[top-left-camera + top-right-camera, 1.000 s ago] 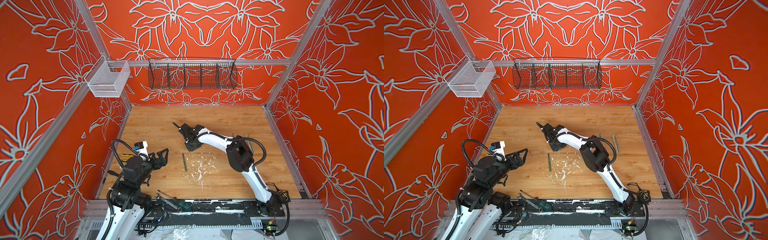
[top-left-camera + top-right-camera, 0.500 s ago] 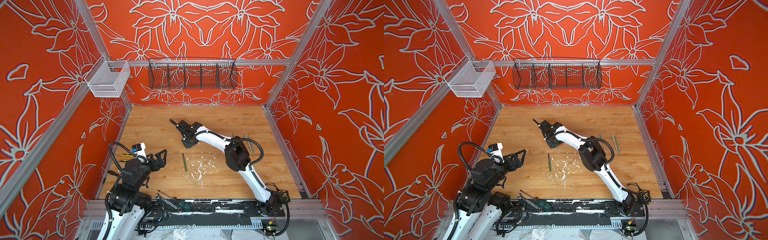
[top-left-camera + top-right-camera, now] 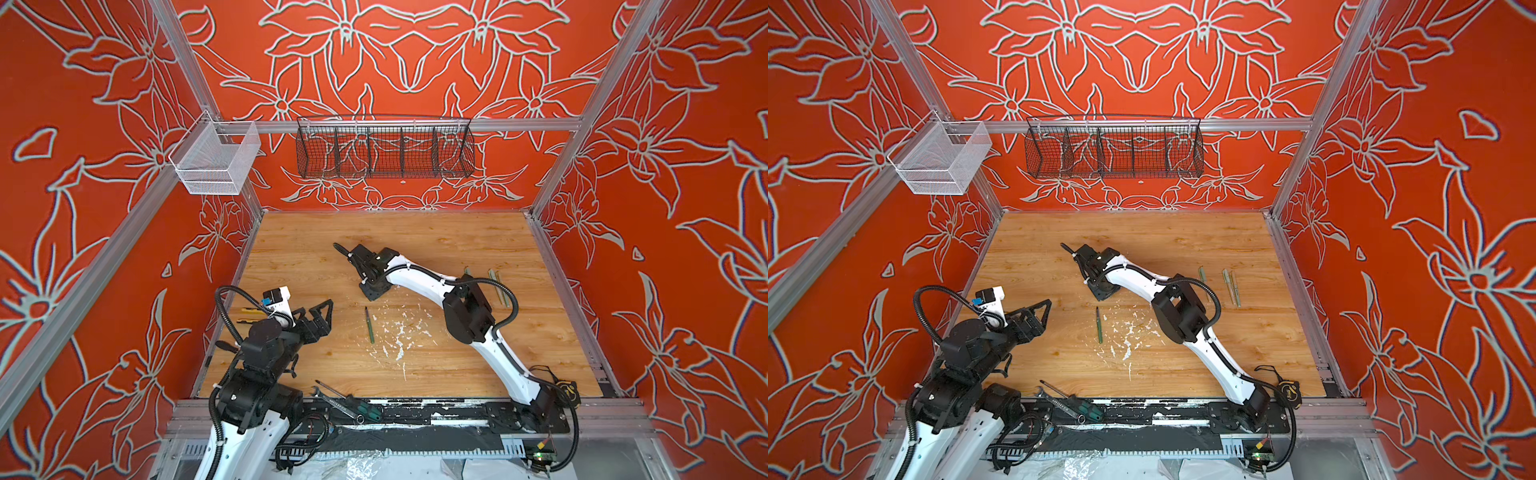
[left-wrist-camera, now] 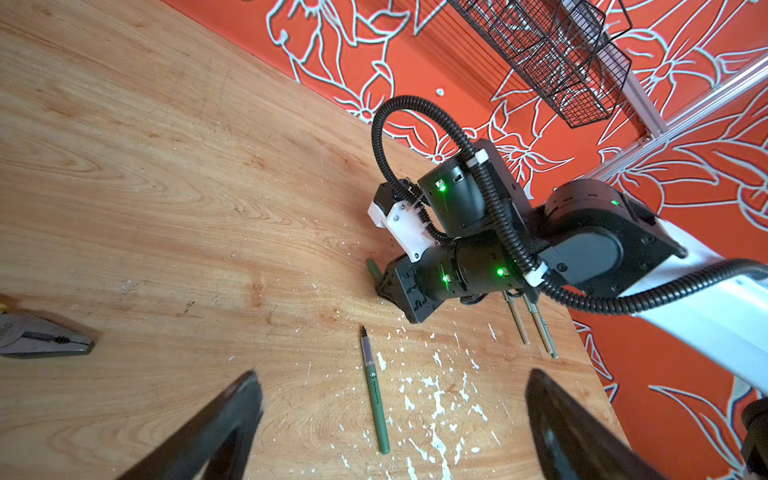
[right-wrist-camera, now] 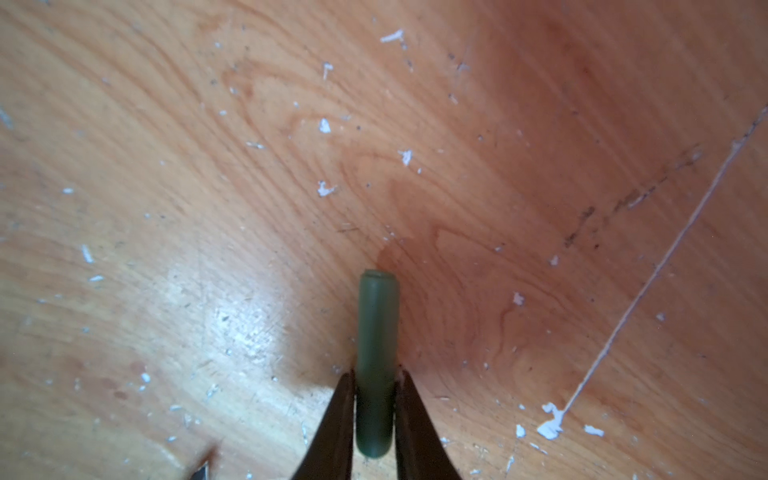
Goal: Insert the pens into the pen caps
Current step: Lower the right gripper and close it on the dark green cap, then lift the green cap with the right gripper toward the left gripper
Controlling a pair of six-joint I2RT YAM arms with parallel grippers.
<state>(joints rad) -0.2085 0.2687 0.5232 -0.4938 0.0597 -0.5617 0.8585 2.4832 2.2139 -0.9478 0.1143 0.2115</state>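
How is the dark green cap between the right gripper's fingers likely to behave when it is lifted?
The dark green cap is short and stubby, so probably light and stiff. Its round side is pinched toward one end by the thin fingers of the right gripper, so it could pivot or slip. Dropped on the flat table, it would likely roll.

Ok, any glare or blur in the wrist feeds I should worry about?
Right wrist view: the dark green cap in the right gripper is reasonably sharp, with a glare patch on the tabletop beside it. Left wrist view: the fingers of the left gripper are blurred close up, while the green pen is crisp.
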